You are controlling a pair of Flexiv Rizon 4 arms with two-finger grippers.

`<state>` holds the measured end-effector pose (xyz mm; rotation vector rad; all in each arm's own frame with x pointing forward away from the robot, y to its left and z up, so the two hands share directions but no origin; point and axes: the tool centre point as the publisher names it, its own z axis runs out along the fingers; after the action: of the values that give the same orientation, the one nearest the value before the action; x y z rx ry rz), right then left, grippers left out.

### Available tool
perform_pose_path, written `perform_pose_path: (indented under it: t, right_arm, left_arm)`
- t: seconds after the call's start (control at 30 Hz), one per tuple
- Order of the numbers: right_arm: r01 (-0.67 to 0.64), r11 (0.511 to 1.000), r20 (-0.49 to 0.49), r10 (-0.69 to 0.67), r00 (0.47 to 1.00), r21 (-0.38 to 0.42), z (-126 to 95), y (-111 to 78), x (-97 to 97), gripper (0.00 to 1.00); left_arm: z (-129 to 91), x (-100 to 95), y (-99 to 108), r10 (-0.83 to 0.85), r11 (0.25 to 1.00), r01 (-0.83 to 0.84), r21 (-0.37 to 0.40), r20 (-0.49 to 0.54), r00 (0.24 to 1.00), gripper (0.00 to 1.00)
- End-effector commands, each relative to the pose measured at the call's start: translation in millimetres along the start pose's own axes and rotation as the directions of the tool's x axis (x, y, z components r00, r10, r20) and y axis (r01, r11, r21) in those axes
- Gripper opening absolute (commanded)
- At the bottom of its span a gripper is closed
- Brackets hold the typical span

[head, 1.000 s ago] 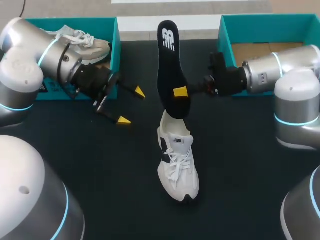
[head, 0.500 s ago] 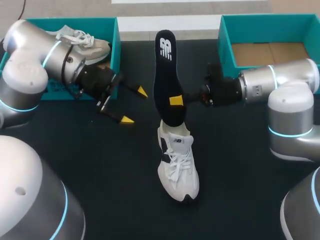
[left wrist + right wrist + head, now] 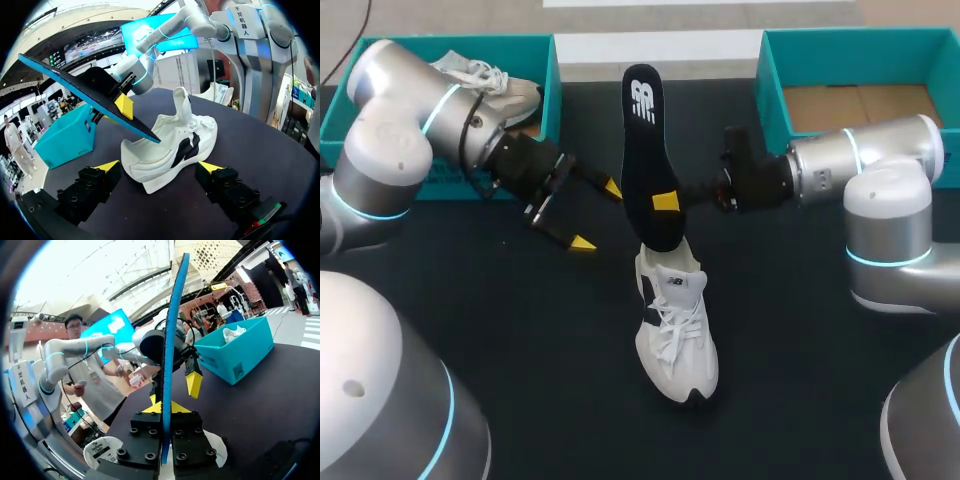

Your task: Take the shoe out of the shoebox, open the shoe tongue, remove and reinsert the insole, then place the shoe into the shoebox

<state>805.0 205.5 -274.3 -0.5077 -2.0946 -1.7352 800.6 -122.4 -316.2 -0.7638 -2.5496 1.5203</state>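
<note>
The black desk (image 3: 520,340) carries a white shoe (image 3: 675,330) near its middle, standing on its sole outside either box. At the desk's far edge sit two teal boxes: the left shoebox (image 3: 548,90) holds a second shoe (image 3: 490,85), and the right shoebox (image 3: 775,80) shows only its brown cardboard floor. My right hand (image 3: 665,200) is clamped on the dark insole (image 3: 645,150), holding it steeply tilted with its lower end at the shoe's heel opening. My left hand (image 3: 597,215) hangs just beside the insole with its fingers apart, gripping nothing; in its wrist view the shoe lies ahead of them.
</note>
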Motion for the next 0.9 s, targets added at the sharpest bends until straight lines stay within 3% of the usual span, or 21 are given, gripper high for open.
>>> perform_pose_path:
  t: [0.03, 0.23, 0.9]
  right_arm:
    - [-0.002, 1.0, 0.002, 0.002, 1.0, 0.008, -2.0, -2.4, -3.4, 0.0]
    - [-0.007, 1.0, 0.016, 0.006, 1.0, 0.009, -11.1, -4.2, -5.0, 0.0]
    - [-0.014, 1.0, 0.024, 0.014, 1.0, 0.01, -11.8, -14.0, -4.6, 0.0]
  left_arm:
    - [8.6, -4.5, -2.5, -0.009, 0.999, 0.008, -0.036, -0.012, 1.0, 1.0]
    - [15.6, -4.2, -2.4, -0.041, 0.99, 0.033, -0.141, -0.055, 0.998, 1.0]
    - [19.3, 4.4, -1.4, -0.073, 0.968, 0.069, -0.241, -0.009, 0.997, 1.0]
